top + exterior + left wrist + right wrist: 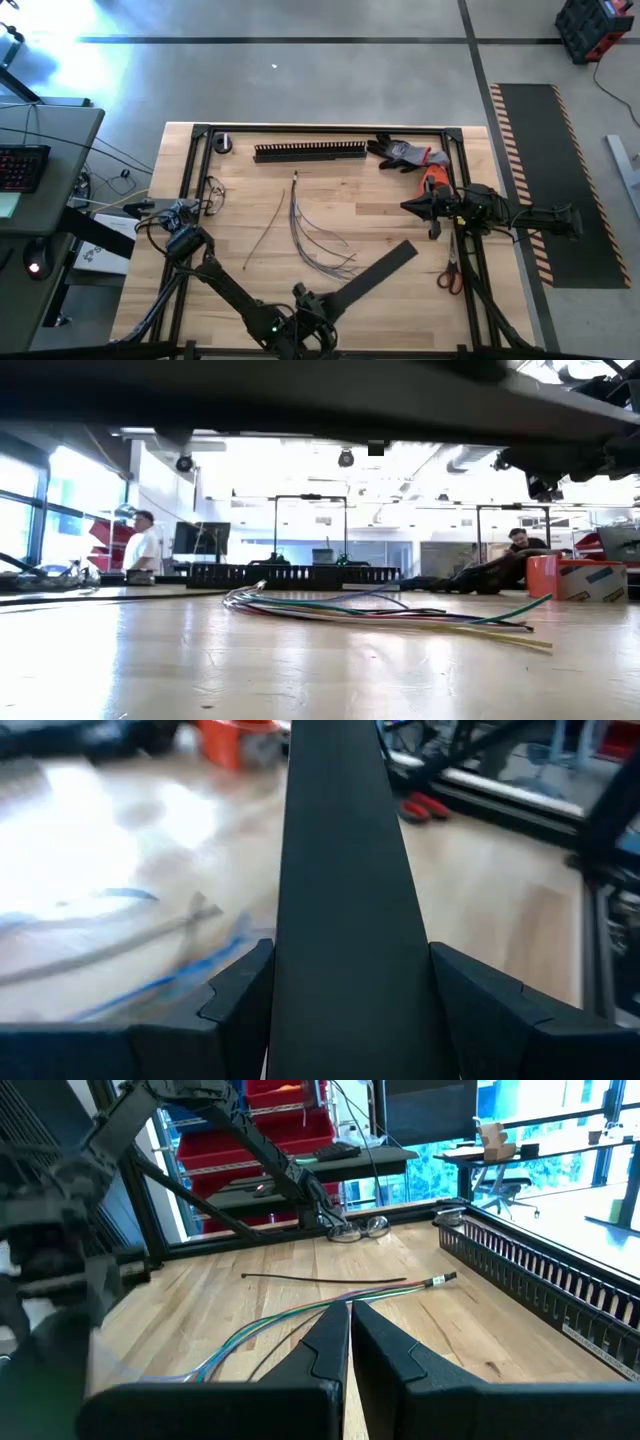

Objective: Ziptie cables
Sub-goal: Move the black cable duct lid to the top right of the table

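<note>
The cables (312, 235) lie loose on the wooden table's middle, fanned out toward the near side; the low view shows the cables (380, 610) flat on the wood. My left gripper (318, 300) is at the near edge, shut on a flat black cover strip (385, 268) that runs slanting toward the far right. My right gripper (410, 206) waits shut at the table's right side, pointing left toward the cables (300, 1315). My left gripper pinches the cover strip's near end (345, 1020) between its two fingers (240, 995), one on each long edge. The fingers lie along the strip, pointing toward the table's far right, a little below level. Whether the strip's far end touches the table I cannot tell.
A black slotted duct (310, 152) lies along the far edge. A thin dark tie (265, 235) lies left of the cables. Gloves (405, 153), an orange tool (432, 178) and scissors (450, 272) sit at the right. People show in the room beyond.
</note>
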Robot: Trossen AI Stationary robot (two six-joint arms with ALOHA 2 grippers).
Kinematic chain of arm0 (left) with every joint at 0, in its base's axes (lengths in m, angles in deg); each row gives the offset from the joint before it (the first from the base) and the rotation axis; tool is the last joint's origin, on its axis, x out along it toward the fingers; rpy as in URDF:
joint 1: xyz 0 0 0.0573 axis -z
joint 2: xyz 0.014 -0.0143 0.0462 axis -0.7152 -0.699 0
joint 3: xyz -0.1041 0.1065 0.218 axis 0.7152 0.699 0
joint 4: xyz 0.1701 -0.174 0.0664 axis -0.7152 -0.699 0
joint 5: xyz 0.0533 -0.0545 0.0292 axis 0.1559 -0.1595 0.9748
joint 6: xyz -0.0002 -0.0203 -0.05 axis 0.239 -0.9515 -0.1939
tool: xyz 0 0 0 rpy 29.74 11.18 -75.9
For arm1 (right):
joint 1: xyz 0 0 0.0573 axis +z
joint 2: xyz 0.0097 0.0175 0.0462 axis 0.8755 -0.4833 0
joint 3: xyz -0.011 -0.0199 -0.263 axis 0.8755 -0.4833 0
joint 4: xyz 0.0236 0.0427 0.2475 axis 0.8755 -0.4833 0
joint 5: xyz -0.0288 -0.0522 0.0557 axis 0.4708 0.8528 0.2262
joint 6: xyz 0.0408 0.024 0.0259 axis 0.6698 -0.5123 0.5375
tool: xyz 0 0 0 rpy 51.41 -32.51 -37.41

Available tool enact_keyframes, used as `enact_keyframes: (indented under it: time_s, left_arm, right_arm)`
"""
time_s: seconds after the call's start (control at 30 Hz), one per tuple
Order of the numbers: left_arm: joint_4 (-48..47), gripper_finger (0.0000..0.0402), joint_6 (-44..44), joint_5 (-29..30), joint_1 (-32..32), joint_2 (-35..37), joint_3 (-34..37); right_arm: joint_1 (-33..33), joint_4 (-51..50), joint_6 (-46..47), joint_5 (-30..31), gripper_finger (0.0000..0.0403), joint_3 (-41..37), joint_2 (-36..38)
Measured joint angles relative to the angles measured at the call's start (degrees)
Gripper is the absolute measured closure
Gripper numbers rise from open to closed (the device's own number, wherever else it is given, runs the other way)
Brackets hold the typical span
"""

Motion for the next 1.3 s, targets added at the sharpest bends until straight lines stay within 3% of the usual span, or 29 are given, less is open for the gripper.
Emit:
enact_keyframes:
  time_s: [0.13,0.3,0.4,0.57,0.7,0.8,1.07,1.2,1.3]
  left_arm:
    - [-10.75,0.0191,-1.57,-2.48,-2.95,3.15,-0.02]
    - [-24.49,0.0191,2.01,-13.26,-10.26,4.81,-0.02]
    - [-27.12,0.0191,6.41,-15.77,-15.32,4.88,-0.02]
    - [-23.90,0.0191,11.21,-19.43,-24.30,4.88,-0.02]
    - [-22.00,0.0191,2.25,-23.32,-30.99,4.88,-0.02]
    - [-19.57,0.0191,-2.62,-21.98,-34.10,4.88,-0.02]
    - [2.04,0.0191,-3.49,-23.39,-36.13,0.25,-0.02]
    - [4.82,0.0180,-8.18,-21.96,-36.34,-2.11,0.02]
    - [6.38,0.0177,-11.74,-17.60,-36.32,-3.47,0.02]
  right_arm:
    - [0.00,0.01,-0.01,0.00,0.0403,0.00,-0.02]
    - [0.01,0.02,-0.01,-0.01,0.0403,0.00,-0.02]
    - [0.01,0.00,-0.01,0.00,0.0403,0.00,-0.02]
    - [0.01,0.01,-0.01,0.00,0.0403,0.00,-0.02]
    - [0.00,0.02,-0.01,0.00,0.0403,0.00,-0.02]
    - [0.02,0.02,0.00,0.00,0.0403,0.00,-0.02]
    - [0.02,-0.05,0.00,0.00,0.0403,0.00,-0.04]
    - [0.00,0.02,-0.02,-0.01,0.0403,0.00,0.02]
    - [0.00,0.08,-0.01,0.00,0.0403,0.00,0.02]
